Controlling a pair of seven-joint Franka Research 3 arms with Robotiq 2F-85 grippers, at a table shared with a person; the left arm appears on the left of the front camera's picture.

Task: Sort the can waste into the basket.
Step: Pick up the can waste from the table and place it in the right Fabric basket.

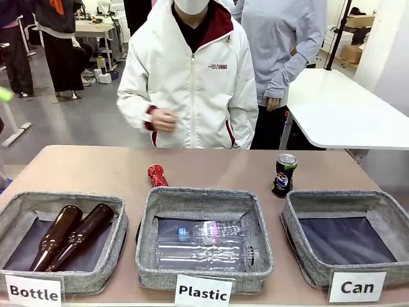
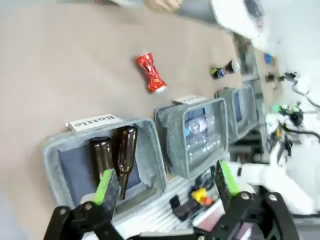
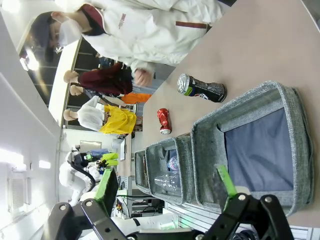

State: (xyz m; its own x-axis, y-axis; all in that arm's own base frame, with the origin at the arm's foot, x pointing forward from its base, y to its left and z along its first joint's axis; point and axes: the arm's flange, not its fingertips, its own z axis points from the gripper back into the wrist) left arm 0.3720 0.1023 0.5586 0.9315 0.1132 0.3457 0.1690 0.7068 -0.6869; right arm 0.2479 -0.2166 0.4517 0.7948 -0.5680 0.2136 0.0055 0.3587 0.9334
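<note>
The crushed red can (image 1: 156, 175) lies on the table just behind the middle basket. A dark can with a silver top (image 1: 284, 174) stands upright behind the left corner of the grey basket (image 1: 345, 196) labelled "Can", whose dark base is bare. In the left wrist view my left gripper (image 2: 166, 182) hangs open above the table's near edge, with the red can (image 2: 151, 73) and the dark can (image 2: 222, 71) far off. Open too, my right gripper (image 3: 166, 181) hovers near the Can basket (image 3: 299, 140), well short of the dark can (image 3: 201, 88) and the red can (image 3: 163, 121).
The "Plastic" basket (image 1: 148, 256) holds clear plastic bottles, and the "Bottle" basket (image 1: 115, 246) holds two brown glass bottles. A person in a white jacket (image 1: 192, 83) stands at the far side with one hand held at the waist. Bare tabletop lies around both cans.
</note>
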